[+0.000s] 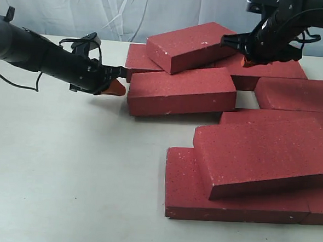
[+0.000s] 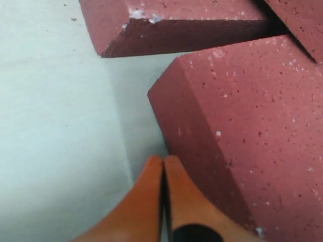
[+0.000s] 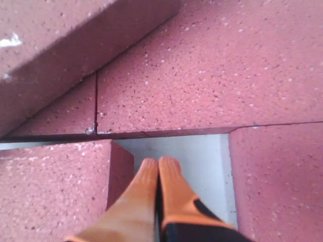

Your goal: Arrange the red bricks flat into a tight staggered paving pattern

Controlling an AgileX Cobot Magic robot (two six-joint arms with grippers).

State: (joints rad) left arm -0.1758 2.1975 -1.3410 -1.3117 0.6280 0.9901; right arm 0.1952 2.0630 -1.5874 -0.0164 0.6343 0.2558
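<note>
Starting far left: the left arm (image 1: 39, 56) comes in low over the pale bench (image 1: 65, 175), and the left pincer (image 1: 117, 87) has its orange fingers pressed together with nothing between them. Its tip sits just beside the left end of the middle brick (image 1: 182, 91), which lies flat on the bench. In the left wrist view the fingertips (image 2: 151, 174) are right by that brick's lower corner, but I honestly can't tell if they touch it. Behind it there's a back-left brick (image 1: 139, 58), also flat. A tilted brick (image 1: 191, 46) leans across the top, with its left part resting over the back-left one and its right part on the back-right one. So the red bricks (image 1: 258, 160) are all bunched on the right half of the bench, nowhere near a neat pattern. Moving right, the right arm (image 1: 291, 22) drops in from the top corner. The right pincer (image 1: 246, 61) is at the right end of the tilted brick, fingers shut tight together and holding nothing. Its wrist view shows the fingertips (image 3: 169, 174) pointing at a bare strip of bench between bricks. Under it is the back-right brick (image 1: 274, 70), then a far-right brick (image 1: 297, 93) lying flat. Nearest the camera is a messy pile: a bottom brick (image 1: 222, 204) flat on the bench, and a big top brick (image 1: 263, 154) propped at a slant over it and its neighbours.
</note>
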